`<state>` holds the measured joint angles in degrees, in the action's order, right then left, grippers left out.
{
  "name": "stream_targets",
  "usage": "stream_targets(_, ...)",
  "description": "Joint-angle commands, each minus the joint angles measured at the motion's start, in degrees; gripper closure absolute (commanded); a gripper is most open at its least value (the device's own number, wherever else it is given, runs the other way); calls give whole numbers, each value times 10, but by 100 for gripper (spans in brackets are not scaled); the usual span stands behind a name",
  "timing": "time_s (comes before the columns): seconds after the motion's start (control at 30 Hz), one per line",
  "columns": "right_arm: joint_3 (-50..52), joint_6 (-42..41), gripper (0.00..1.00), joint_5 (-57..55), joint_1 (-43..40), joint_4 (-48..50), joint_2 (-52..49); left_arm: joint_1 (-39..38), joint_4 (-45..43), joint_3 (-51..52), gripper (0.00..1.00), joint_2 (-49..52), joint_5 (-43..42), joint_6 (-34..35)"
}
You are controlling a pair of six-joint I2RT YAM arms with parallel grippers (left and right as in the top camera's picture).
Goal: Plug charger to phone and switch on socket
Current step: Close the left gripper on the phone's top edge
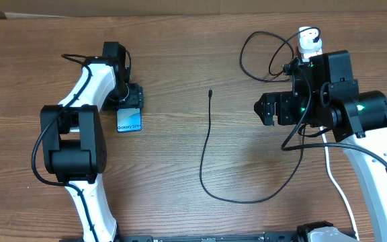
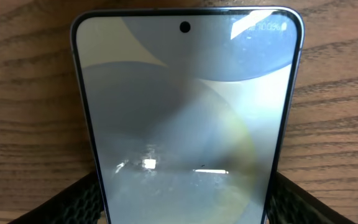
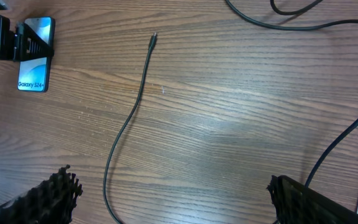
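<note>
The phone lies flat on the wooden table at the left, its blue screen up. It fills the left wrist view. My left gripper straddles its far end, and both pads are closing on the phone's long edges. The charger cable runs down the middle of the table, its small connector tip lying free and pointing away. My right gripper hovers open to the right of the cable, nothing between its fingers. Only the white end of the socket shows past the right arm.
The cable loops in coils at the back right near the socket. A white cord trails toward the front edge under the right arm. The right wrist view shows the phone far off and bare wood between cable and fingers.
</note>
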<state>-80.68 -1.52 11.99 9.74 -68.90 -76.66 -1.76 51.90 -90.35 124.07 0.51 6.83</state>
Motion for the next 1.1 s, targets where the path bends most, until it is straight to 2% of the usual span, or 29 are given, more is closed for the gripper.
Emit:
stream_targets(0.0, -7, -2, 0, -3, -2, 5, 1, -1, 5, 22, 32, 11, -2, -8)
stream_targets(0.4, -7, -1, 0, -3, -2, 16, 1, -1, 12, 20, 34, 11, -21, 27)
stream_targets(1.07, -7, -2, 0, -3, -2, 17, 1, -1, 93, -38, 38, 10, -33, 52)
